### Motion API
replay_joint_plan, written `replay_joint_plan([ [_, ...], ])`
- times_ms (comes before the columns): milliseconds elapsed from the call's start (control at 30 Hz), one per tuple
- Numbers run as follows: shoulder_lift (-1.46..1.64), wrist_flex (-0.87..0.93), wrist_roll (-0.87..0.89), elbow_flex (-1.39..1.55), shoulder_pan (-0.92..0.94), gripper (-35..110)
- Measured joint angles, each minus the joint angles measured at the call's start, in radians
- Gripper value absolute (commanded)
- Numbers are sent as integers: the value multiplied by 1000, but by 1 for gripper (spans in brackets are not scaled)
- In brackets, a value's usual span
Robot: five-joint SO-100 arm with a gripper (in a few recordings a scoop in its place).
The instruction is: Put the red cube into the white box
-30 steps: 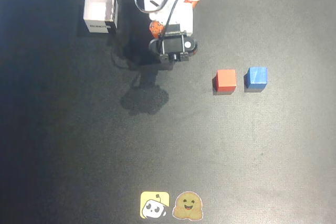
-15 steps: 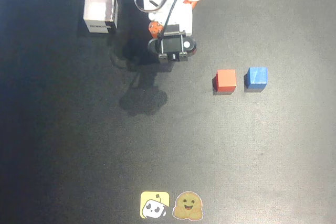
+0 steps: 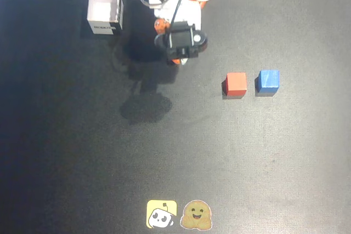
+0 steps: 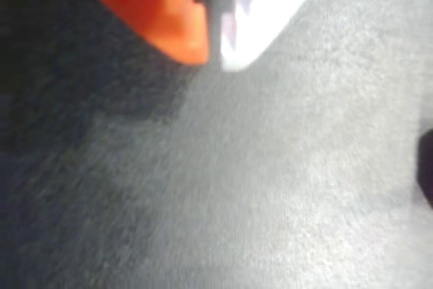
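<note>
- below and right of the gripper (image 3: 181, 60) in the overhead view, the red cube (image 3: 236, 84) is seen, well apart.
- gripper fingers (image 4: 179, 28) are held together, nothing clamped.
- left of the gripper, the white box (image 3: 104, 10) is located.

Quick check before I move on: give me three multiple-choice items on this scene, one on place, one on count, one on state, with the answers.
1. In the overhead view, what lies directly right of the red cube?
A. the white box
B. the blue cube
C. the stickers

2. How many cubes are on the table?
A. one
B. two
C. three

3. What is in the white box?
A. nothing
B. the red cube
C. the blue cube

Answers:
1 B: the blue cube sits just right of the red one, apart from it.
2 B: one red and one blue.
3 A: its floor shows bare white, and both cubes lie on the table.
</note>
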Motion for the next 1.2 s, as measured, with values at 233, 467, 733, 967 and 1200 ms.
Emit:
replay_joint_plan([
  [233,-210,-32,-20,-153,-5,2],
  [467,-370,-170,69,-158,-120,2],
  [733,-588,-259,156,-258,-221,3],
  [967,-730,-356,213,-293,-302,6],
  [1200,-853,-445,256,-325,-367,12],
])
